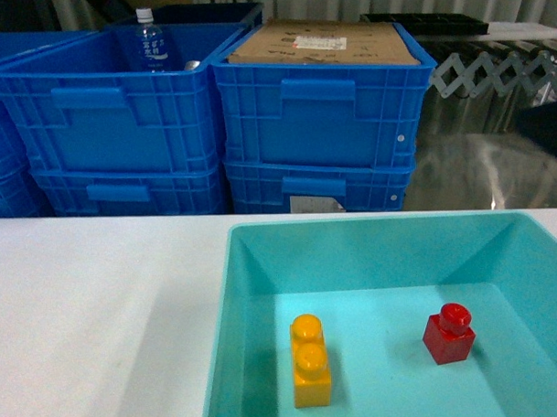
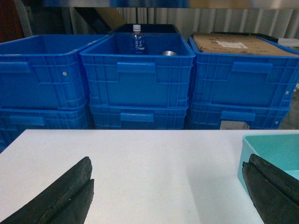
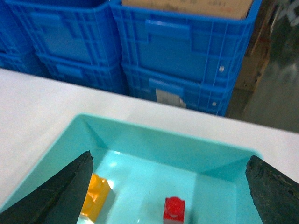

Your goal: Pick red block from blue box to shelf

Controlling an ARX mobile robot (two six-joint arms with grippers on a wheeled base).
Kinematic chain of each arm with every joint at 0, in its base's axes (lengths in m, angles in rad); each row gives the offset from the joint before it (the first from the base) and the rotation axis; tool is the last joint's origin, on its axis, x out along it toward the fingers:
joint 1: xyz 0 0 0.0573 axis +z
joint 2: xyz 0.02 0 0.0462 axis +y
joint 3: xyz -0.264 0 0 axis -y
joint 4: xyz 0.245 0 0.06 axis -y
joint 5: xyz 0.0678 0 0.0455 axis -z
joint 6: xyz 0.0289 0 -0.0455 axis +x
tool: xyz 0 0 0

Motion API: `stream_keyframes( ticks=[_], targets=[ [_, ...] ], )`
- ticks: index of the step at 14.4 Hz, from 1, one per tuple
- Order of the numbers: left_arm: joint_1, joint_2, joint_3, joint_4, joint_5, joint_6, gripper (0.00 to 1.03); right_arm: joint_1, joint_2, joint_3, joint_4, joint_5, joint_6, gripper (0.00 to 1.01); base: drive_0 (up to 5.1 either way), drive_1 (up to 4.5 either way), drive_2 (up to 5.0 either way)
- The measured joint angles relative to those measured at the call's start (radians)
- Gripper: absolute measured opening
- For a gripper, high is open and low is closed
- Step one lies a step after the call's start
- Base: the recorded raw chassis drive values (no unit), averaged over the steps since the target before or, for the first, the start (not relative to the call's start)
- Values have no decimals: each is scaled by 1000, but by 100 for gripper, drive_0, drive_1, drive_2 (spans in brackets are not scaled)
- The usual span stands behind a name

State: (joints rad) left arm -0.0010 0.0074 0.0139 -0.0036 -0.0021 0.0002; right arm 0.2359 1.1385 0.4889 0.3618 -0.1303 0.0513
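A: Two bricks in the blue box: red block right of centre on the floor, stud up, yellow brick well apart on its left

B: Grippers?

A: Right gripper spread wide above the box, empty. Left gripper wide apart too, over the table

B: Risk?

A: Probably pads slipping off the glossy sides, or clipping the sloped wall on descent

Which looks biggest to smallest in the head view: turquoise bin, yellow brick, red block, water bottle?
1. blue box
2. yellow brick
3. water bottle and red block: look about alike; the bottle is far back and partly hidden in a crate, so unranked.
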Motion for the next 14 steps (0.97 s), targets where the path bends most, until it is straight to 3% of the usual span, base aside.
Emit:
stream_keyframes(
  ticks=[1,2,4,5,9,14],
  targets=[
    [0,0,0,0,0,0,98,0,91,2,1,-19,-3,98,0,0,0],
    [0,0,0,0,0,0,98,9,227,-2,128,-35,-28,98,0,0,0],
    [0,0,0,0,0,0,98,70,480,13,253,-8,-41,98,0,0,0],
    [0,0,0,0,0,0,98,31,554,18,307,-16,-34,98,0,0,0],
    [0,0,0,0,2,0,98,-7,601,19,356,-29,-2,98,0,0,0],
    [0,0,0,0,1,0,98,48,601,26,368,-40,1,98,0,0,0]
  ],
)
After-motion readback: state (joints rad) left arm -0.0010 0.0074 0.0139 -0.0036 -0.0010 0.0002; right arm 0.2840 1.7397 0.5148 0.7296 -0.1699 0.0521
